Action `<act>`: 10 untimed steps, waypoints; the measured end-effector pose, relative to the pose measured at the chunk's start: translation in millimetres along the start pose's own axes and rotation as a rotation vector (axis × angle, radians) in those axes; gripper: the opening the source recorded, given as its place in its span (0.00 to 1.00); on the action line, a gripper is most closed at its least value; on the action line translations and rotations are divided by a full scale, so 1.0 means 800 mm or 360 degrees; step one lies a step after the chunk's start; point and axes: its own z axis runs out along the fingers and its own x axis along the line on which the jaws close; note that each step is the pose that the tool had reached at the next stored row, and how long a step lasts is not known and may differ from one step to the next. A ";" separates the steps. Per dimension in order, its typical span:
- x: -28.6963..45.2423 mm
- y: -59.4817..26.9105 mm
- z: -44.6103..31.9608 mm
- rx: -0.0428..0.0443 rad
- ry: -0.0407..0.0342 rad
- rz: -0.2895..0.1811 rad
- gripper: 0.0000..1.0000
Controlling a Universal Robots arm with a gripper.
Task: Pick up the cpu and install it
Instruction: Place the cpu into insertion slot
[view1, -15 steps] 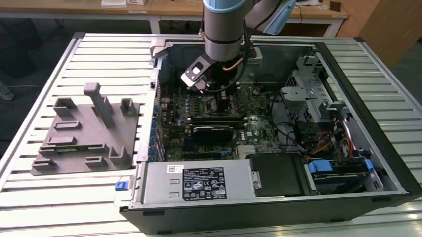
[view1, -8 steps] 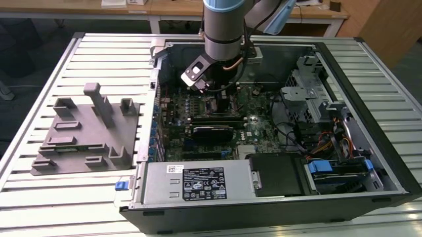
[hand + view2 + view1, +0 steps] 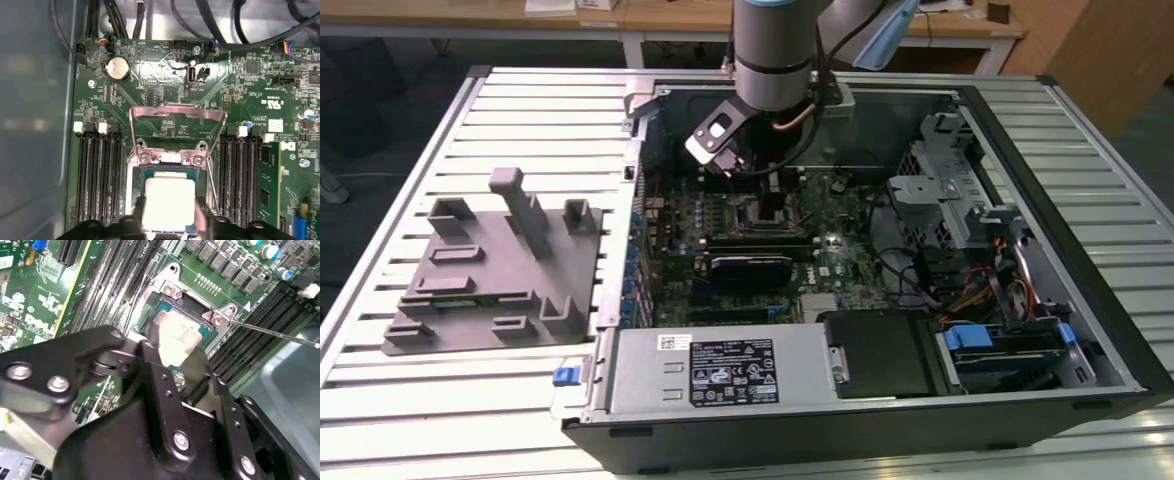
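In the exterior view the arm (image 3: 774,50) drops steeply into the open case (image 3: 1067,200), with the claw (image 3: 767,190) low over the green board (image 3: 847,250). In the second wrist view, black fingers (image 3: 150,357) are closing in on opposite edges of the cpu (image 3: 177,335), which lies in the dark socket (image 3: 197,301). In the first wrist view the cpu is a flat square with a matte silver top, beneath the raised shiny metal frame (image 3: 177,112).

Robotics lab bench — a slatted metal table (image 3: 414,405) carries an opened computer case (image 3: 854,440). Wooden desks (image 3: 660,14) stand behind.
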 end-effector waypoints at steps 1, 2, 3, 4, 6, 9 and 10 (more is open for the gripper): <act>0.0000 0.000 -0.0017 0.0001 0.0000 0.0000 0.47; 0.0000 0.000 -0.0035 0.0001 0.0000 0.0000 0.41; 0.0001 0.000 -0.0054 0.0002 0.0000 0.0000 0.35; 0.0000 0.001 -0.0074 0.0003 0.0000 0.0000 0.35; 0.0001 0.001 -0.0121 0.0003 0.0000 0.0000 0.23; 0.0001 0.001 -0.0182 0.0004 0.0000 0.0000 0.17; 0.0001 0.001 -0.0199 0.0004 0.0000 0.0000 0.11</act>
